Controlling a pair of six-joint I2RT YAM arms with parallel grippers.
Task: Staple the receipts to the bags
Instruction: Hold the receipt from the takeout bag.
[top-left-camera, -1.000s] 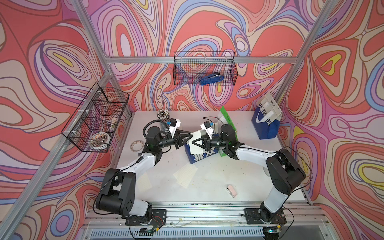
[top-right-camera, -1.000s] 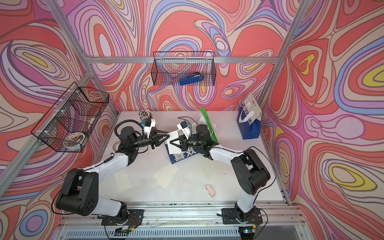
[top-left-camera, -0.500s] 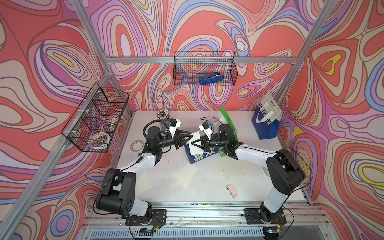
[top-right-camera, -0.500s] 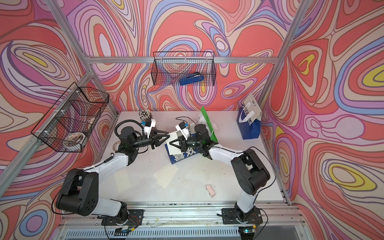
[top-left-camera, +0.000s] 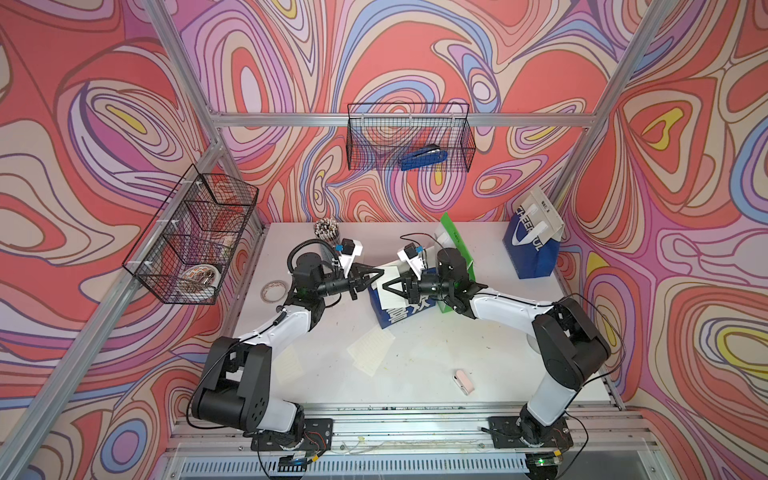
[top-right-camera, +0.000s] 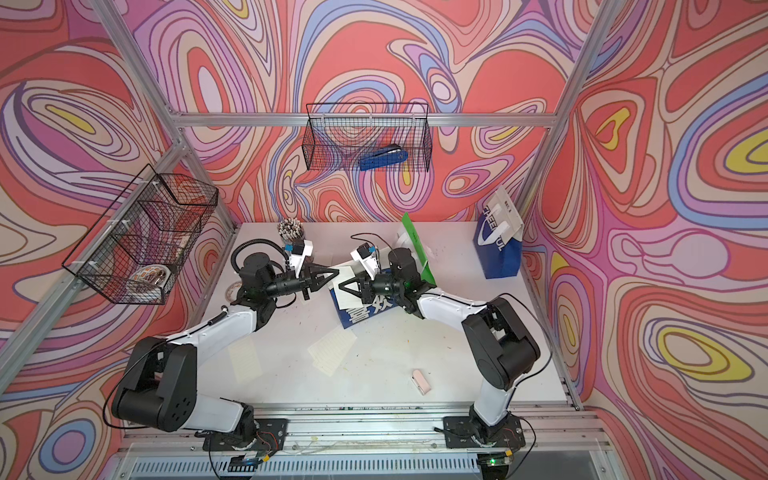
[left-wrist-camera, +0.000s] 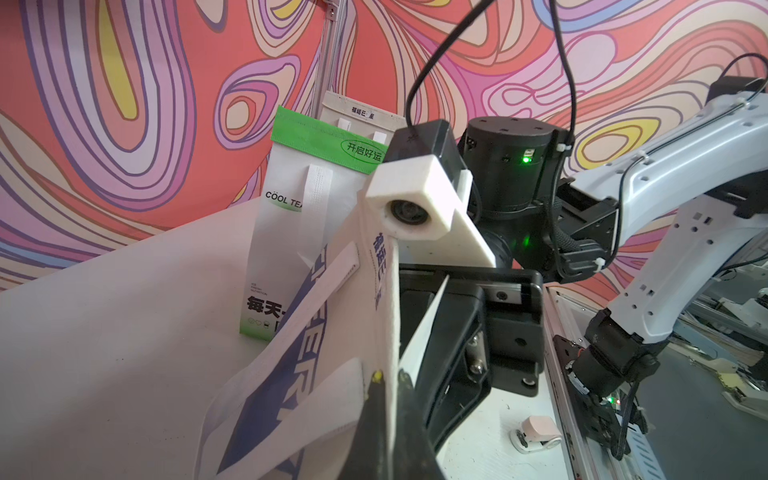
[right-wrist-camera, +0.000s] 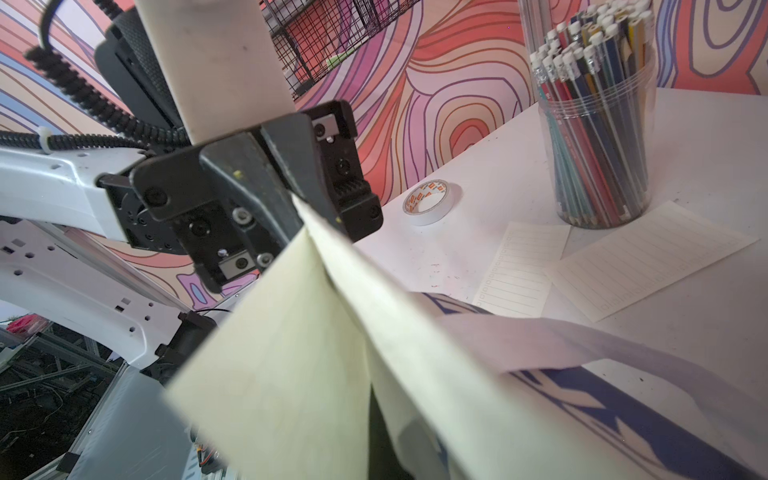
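The blue-white bag with big Chinese characters (top-left-camera: 409, 311) (top-right-camera: 365, 313) stands mid-table between both arms. My left gripper (top-left-camera: 380, 272) (left-wrist-camera: 390, 382) is shut on its white top edge (left-wrist-camera: 382, 291). My right gripper (top-left-camera: 384, 287) faces it, shut on a cream receipt (right-wrist-camera: 270, 374) (left-wrist-camera: 422, 332) lying against the bag wall (right-wrist-camera: 457, 374); paper hides its fingertips in the right wrist view. There the receipt and the bag edge meet at the left gripper (right-wrist-camera: 307, 208). The green-white bag (top-left-camera: 455, 245) stands behind. The CHEERFUL bag (top-left-camera: 534, 245) stands back right. Loose receipts (top-left-camera: 372, 349) (top-left-camera: 289, 365) (right-wrist-camera: 648, 257) lie flat.
A blue stapler (top-left-camera: 424, 160) lies in the wire basket on the back wall. A small pink and white object (top-left-camera: 463, 380) sits near the front edge. A tape roll (top-left-camera: 273, 289) and a pencil cup (top-left-camera: 326, 228) stand at the left, under a second wire basket (top-left-camera: 191, 241).
My left gripper's jaws stood apart at the bag's top edge and have now closed on it. Both arms and the bag have hardly moved.
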